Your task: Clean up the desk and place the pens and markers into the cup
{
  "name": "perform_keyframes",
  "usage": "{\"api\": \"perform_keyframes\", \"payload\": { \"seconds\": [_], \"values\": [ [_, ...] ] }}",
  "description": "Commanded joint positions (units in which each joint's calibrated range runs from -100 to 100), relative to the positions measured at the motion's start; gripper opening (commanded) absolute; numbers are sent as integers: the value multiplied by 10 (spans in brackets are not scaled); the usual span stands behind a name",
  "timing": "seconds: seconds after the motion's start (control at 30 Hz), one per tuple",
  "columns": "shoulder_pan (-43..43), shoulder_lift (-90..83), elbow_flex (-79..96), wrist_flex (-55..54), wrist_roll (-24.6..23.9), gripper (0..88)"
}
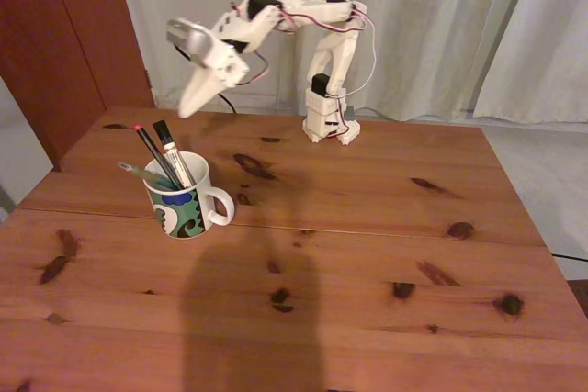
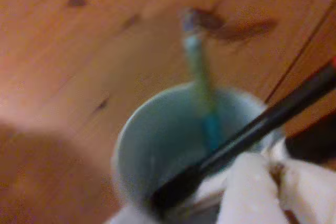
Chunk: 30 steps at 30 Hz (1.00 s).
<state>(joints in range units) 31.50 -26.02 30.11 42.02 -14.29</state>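
Observation:
The white patterned cup (image 1: 184, 201) stands on the left part of the wooden desk (image 1: 367, 254). Three things lean out of it: a green-teal pen (image 1: 138, 173), a thin black pen with a red end (image 1: 152, 149) and a white marker with a black cap (image 1: 173, 151). My gripper (image 1: 186, 109) hangs in the air above and just behind the cup, pointing down-left, its fingers together and holding nothing. The blurred wrist view looks down into the cup (image 2: 123, 145), with the green pen (image 2: 199, 72) and the black pen (image 2: 273, 119) crossing its mouth and a white finger (image 2: 247, 187) at the bottom edge.
The arm's base (image 1: 329, 121) is fixed at the desk's far edge. White curtains hang behind it, and a dark wooden door stands at the far left. A broad shadow falls on the near middle of the desk.

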Motion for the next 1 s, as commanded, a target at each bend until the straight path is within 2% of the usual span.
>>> {"api": "perform_keyframes", "payload": {
  "seconds": [0.0, 0.13, 0.4, 0.67, 0.97],
  "values": [
    [-18, -106, 71, -9, 2, 9],
    [-52, -209, 186, 3, 2, 9],
    [-184, -406, 341, 137, 4, 9],
    [-300, -557, 500, 141, 5, 14],
    [-407, -677, 655, 141, 92, 15]
  ]
}}
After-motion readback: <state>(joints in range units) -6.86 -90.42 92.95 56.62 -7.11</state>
